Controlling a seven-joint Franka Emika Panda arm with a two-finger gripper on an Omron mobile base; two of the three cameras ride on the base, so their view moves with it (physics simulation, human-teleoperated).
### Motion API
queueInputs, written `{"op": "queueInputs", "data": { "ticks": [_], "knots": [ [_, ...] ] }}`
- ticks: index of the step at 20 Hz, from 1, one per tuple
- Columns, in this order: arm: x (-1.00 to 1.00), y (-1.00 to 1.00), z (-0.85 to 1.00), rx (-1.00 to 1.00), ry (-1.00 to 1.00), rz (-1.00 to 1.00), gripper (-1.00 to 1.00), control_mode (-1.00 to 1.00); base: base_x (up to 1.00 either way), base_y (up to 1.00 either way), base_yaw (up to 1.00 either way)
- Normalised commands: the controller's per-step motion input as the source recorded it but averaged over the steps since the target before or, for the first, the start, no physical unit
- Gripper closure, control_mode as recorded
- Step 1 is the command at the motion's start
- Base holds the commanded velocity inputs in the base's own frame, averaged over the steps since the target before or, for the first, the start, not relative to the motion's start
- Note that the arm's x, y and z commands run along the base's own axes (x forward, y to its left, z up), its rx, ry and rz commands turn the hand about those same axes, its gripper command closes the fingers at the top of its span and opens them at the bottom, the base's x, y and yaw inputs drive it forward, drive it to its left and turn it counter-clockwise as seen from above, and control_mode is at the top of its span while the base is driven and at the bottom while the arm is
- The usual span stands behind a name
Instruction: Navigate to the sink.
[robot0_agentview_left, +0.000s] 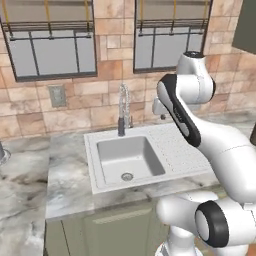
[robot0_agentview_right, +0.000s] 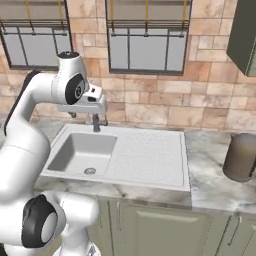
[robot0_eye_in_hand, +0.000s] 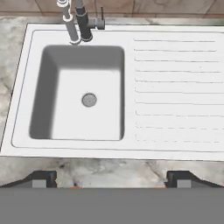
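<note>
Facing the sink (robot0_agentview_left: 150, 155) head-on, arm folded high in front of it. Sink set into a marble counter (robot0_agentview_left: 65, 185) below two windows (robot0_agentview_left: 52, 47) in a tan brick wall (robot0_agentview_right: 165, 107). Square basin (robot0_eye_in_hand: 81, 94) on the left half, round drain (robot0_eye_in_hand: 89, 100) at its middle, ribbed drainboard filling the right half. Faucet (robot0_agentview_left: 123, 110) upright at the back rim, behind the basin, spout reaching over the basin's rear edge. Seen from the hand, looking straight down: gripper (robot0_eye_in_hand: 111, 180) hovering above the counter strip just in front of the sink, fingertips (robot0_eye_in_hand: 43, 178) spread wide, nothing between them, so released. Grey outlet plate (robot0_agentview_left: 57, 96) on the wall left of the faucet. Brown-grey canister (robot0_agentview_right: 241, 156) on the counter to the right of the sink, well apart from it. Green cabinet doors (robot0_agentview_right: 160, 227) under the counter. Dark upper cabinet (robot0_agentview_right: 244, 35) at top right.
</note>
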Motion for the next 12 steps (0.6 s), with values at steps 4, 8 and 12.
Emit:
{"op": "queueInputs", "data": {
  "ticks": [4, 8, 12],
  "knots": [
    [0.0, 0.0, 0.0, 0.0, 0.0, 0.0, -1.0, 1.0, 0.47, -0.37, 0.17],
    [0.0, 0.0, 0.0, 0.0, 0.0, 0.0, -1.0, 1.0, 0.12, -0.36, 0.19],
    [0.0, 0.0, 0.0, 0.0, 0.0, 0.0, -1.0, 1.0, 0.0, -0.04, 0.03]
  ]
}}
